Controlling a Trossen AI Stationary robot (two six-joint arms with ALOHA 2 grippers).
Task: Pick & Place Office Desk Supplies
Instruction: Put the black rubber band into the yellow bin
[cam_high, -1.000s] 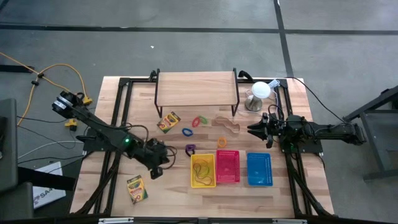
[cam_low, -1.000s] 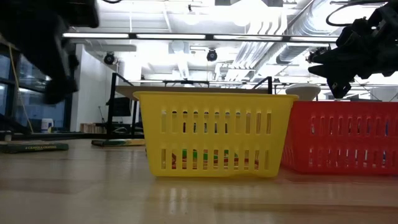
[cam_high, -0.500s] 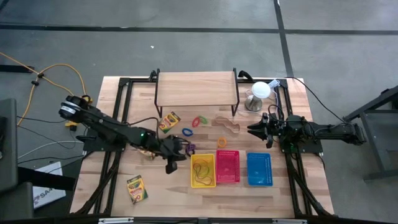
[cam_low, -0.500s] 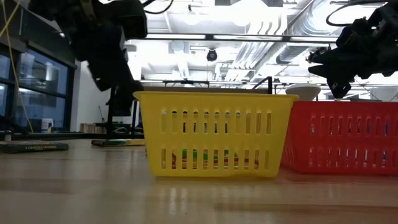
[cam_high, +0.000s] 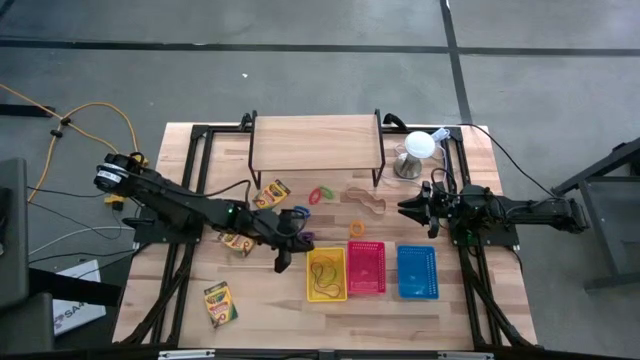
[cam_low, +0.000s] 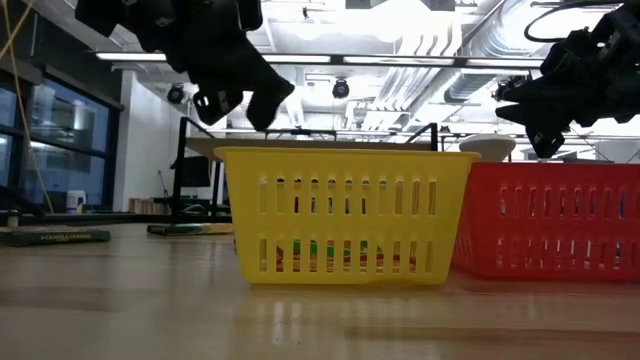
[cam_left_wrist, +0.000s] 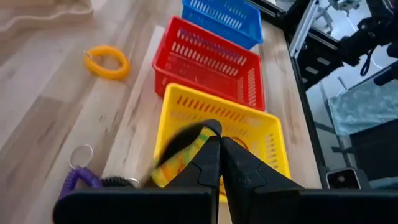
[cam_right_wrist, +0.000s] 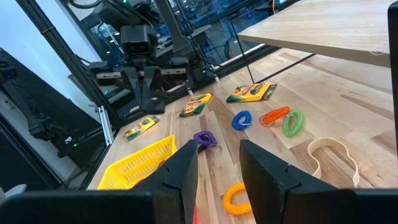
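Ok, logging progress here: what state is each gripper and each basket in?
left gripper: shut, beside yellow basket
right gripper: open, empty
yellow basket: holds coloured items
red basket: looks empty
blue basket: looks empty

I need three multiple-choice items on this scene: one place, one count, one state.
1. Which plastic slotted basket stands mid-row? A yellow B red C blue
2. How many yellow-and-green crayon boxes lie on the wooden table? A one B three C five
3. The left claw is: A shut B wide open C unseen
B: the red basket sits between the yellow basket and the blue basket. B: three boxes show from above. A: its fingers meet.
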